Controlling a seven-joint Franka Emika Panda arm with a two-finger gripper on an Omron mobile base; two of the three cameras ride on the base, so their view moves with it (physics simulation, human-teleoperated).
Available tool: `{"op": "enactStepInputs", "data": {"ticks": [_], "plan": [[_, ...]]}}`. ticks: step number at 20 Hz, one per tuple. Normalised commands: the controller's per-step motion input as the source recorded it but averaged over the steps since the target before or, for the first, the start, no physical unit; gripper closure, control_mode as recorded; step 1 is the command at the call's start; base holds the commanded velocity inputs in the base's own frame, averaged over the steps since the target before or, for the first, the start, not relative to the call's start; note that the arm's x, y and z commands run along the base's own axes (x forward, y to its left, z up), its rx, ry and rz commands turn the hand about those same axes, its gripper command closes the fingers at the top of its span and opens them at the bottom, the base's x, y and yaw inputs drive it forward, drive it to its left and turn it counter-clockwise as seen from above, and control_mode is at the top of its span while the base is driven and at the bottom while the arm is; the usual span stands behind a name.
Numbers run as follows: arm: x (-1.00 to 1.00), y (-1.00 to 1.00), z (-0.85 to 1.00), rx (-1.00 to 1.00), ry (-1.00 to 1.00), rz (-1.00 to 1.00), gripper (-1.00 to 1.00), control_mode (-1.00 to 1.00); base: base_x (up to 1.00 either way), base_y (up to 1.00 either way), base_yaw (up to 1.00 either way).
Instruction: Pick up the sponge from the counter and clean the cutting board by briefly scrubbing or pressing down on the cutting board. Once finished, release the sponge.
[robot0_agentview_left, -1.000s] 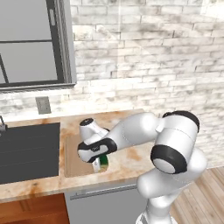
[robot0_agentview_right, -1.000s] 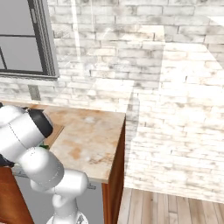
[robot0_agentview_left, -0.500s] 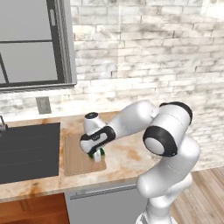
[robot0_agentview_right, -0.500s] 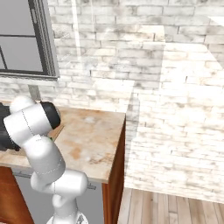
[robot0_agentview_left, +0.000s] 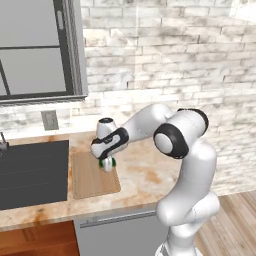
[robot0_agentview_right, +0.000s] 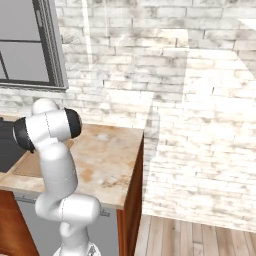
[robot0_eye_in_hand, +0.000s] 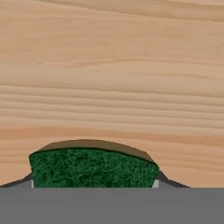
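The light-brown wooden cutting board (robot0_agentview_left: 92, 177) lies on the beige-orange counter (robot0_agentview_left: 145, 170) just right of the sink. My gripper (robot0_agentview_left: 106, 164) hangs over the board's far right part, shut on the sponge (robot0_agentview_left: 107, 163), whose green shows between the fingers. In the hand view the sponge's dark green top (robot0_eye_in_hand: 92, 168) sits at the bottom, with the board's grain (robot0_eye_in_hand: 113, 78) close behind it. Whether the sponge touches the board I cannot tell. In the right base view the arm covers part of the board (robot0_agentview_right: 30, 166).
A dark grey sink basin (robot0_agentview_left: 30, 172) borders the board on the left. A brick wall (robot0_agentview_left: 165, 65) and a window (robot0_agentview_left: 35, 50) stand behind the counter. The counter ends at its right edge (robot0_agentview_right: 140, 150) above a wooden floor.
The arm has carried the sponge away from the counter's front onto the board's far right part, and the elbow has swung up and back.
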Motion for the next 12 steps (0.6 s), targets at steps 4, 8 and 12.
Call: {"op": "enactStepInputs", "data": {"ticks": [4, 8, 12], "plan": [[0.86, 0.00, 0.00, 0.06, -0.01, 0.00, 1.00, -1.00, 0.00, 0.00, 0.00], [0.87, 0.00, 0.00, 0.04, -0.02, 0.00, 1.00, -1.00, 0.00, 0.00, 0.00], [0.58, 0.07, -0.01, 0.00, 0.00, 0.00, 1.00, -1.00, 0.00, 0.00, 0.00]]}}
